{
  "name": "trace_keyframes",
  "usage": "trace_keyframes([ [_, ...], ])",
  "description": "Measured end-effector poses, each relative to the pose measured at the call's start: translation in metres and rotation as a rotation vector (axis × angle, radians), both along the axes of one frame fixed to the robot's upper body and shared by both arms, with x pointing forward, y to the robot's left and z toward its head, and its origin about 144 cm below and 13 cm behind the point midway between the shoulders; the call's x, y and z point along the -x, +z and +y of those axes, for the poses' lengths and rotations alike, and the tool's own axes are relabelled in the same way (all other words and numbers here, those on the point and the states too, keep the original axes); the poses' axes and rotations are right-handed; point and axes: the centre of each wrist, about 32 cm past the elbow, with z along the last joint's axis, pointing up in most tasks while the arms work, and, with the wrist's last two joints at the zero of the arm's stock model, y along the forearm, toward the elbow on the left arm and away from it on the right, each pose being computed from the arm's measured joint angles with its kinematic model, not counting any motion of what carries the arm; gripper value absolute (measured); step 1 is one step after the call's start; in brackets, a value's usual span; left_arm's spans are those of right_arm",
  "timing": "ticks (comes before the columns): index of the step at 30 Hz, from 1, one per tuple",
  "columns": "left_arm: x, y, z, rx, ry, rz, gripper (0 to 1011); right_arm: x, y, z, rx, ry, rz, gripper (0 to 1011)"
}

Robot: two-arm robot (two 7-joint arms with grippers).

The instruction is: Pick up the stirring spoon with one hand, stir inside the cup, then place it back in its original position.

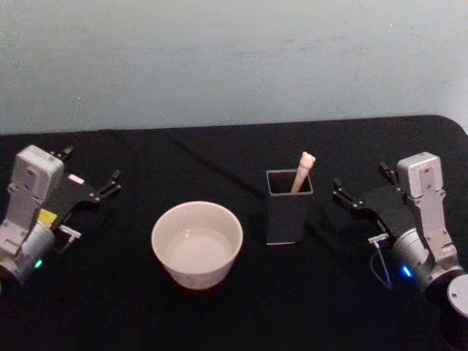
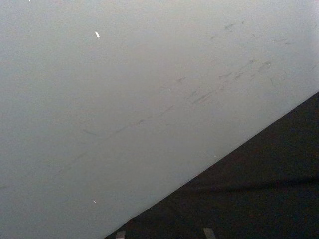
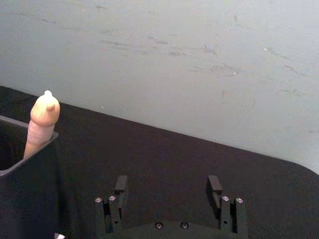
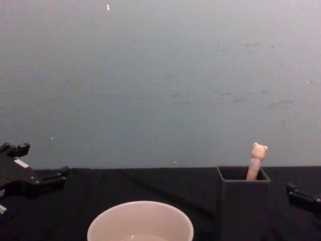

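While both arms are waiting at the sides of the black worktop, the stirring spoon is standing tilted inside the dark holder, only its bear-topped handle poking out, just right of the cup. The right gripper is sitting nearest, jaws released and empty; the left gripper is idling well apart, jaws also spread with nothing between them. Judging from here, a grasp on the slim, leaning handle could be slipping or nudging the light holder over, and a careless swing could be clipping the cup's thin rim and spilling what looks like liquid. Counting: one spoon, one cup, one holder, two grippers.
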Motion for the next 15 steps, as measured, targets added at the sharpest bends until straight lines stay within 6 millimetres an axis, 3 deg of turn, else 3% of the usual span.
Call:
trace_keyframes([
  [15, 0.0, 0.0, 0.0, 0.0, 0.0, 0.0, 1001, 0.0, 0.0001, 0.0, 0.0, 0.0, -0.001, 1003],
])
